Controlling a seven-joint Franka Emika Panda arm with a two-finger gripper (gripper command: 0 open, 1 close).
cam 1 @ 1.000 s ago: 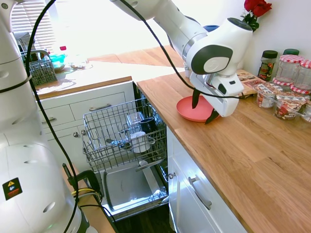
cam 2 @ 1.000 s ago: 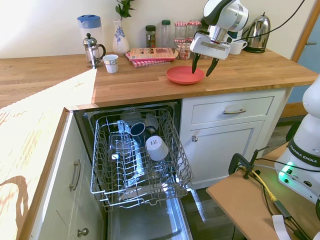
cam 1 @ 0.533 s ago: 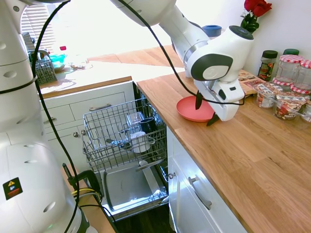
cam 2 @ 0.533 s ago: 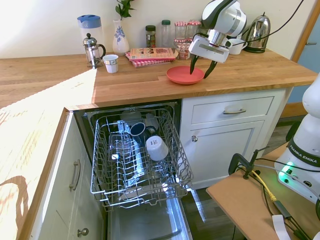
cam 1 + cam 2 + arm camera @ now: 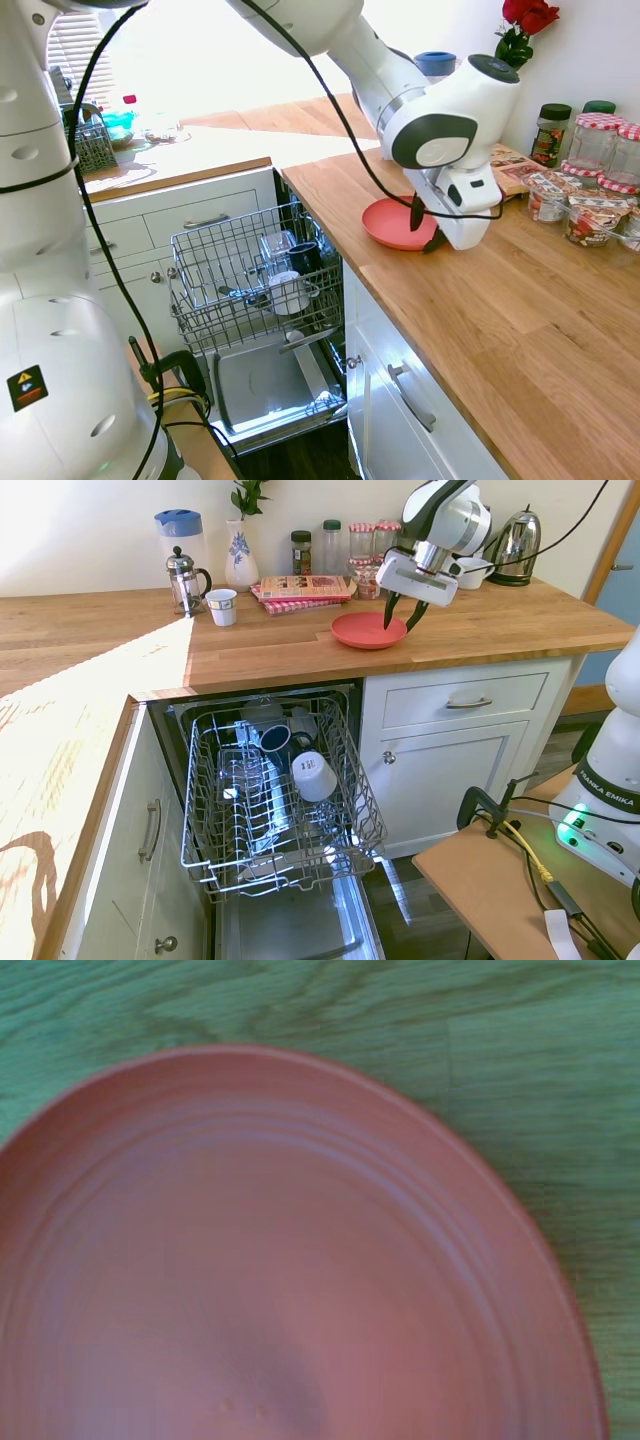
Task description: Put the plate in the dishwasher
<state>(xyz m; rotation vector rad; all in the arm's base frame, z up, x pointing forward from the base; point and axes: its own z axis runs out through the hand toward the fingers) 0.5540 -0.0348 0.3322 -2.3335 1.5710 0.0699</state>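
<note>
The coral-pink plate lies on the wooden counter near its front edge, above the drawers beside the dishwasher. It fills the wrist view. My gripper points down at the plate's edge on the side away from the dishwasher. One finger is inside the rim and one outside, still fairly wide apart. The dishwasher stands open below the counter. Its grey wire rack is pulled out and holds cups and glasses.
Jars, a book, a kettle, a white mug, a small white cup, a French press and a vase stand along the counter's back. The dishwasher door lies open, low.
My gripper came down onto the plate's rim and its fingers drew together a little from wide apart. The plate nudged slightly toward the dishwasher side.
</note>
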